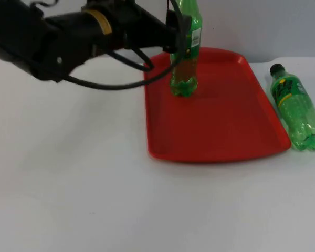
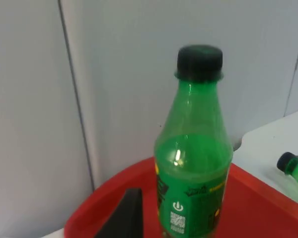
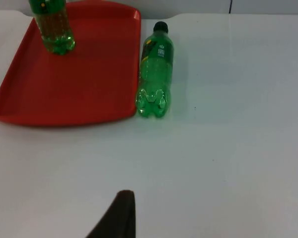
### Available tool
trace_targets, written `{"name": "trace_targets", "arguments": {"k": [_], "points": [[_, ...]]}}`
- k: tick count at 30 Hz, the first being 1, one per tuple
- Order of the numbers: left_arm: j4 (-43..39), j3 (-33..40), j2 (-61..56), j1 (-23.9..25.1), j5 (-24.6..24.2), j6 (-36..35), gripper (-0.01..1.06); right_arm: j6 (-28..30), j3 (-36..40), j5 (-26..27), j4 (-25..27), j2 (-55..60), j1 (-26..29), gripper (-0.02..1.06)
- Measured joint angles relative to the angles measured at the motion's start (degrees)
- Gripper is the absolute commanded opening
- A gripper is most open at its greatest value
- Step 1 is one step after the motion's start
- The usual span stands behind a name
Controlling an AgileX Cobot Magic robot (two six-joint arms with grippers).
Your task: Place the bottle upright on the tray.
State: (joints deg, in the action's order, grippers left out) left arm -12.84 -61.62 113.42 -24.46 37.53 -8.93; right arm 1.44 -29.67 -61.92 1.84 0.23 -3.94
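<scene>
White table [image 1: 68, 184] holds a red tray [image 1: 215, 136] where the left gripper [image 1: 179, 37], maybe pinching or not, could tip the standing bottle [image 1: 186, 52].

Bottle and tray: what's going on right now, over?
Left gripper at upright bottle on red tray. Right arm waits. Second bottle lies beside tray.

The scene is lit evenly and brightly from above. Soft, short shadows are cast on the table [image 1: 84, 173] beside the tray [image 1: 220, 131] and under the left arm [image 1: 68, 39]. A small glare spot is seen on the upright bottle [image 2: 191, 163]. Slight softness is noted throughout.
</scene>
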Motion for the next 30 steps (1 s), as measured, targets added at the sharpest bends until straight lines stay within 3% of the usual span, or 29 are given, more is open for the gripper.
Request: {"name": "trace_targets", "arguments": {"k": [1, 12, 30], "points": [[0.0, 0.0, 0.0, 0.0, 0.0, 0.0, 1.05, 0.0, 0.0, 0.0, 0.0, 0.0, 0.0, 1.05], [0.0, 0.4, -13.7, 0.0, -20.9, -1.5, 1.05, 0.0, 0.0, 0.0, 0.0, 0.0, 0.0, 1.05], [0.7, 0.4, -27.8, 0.0, -41.3, -1.5, 1.05, 0.0, 0.0, 0.0, 0.0, 0.0, 0.0, 1.05]]}}
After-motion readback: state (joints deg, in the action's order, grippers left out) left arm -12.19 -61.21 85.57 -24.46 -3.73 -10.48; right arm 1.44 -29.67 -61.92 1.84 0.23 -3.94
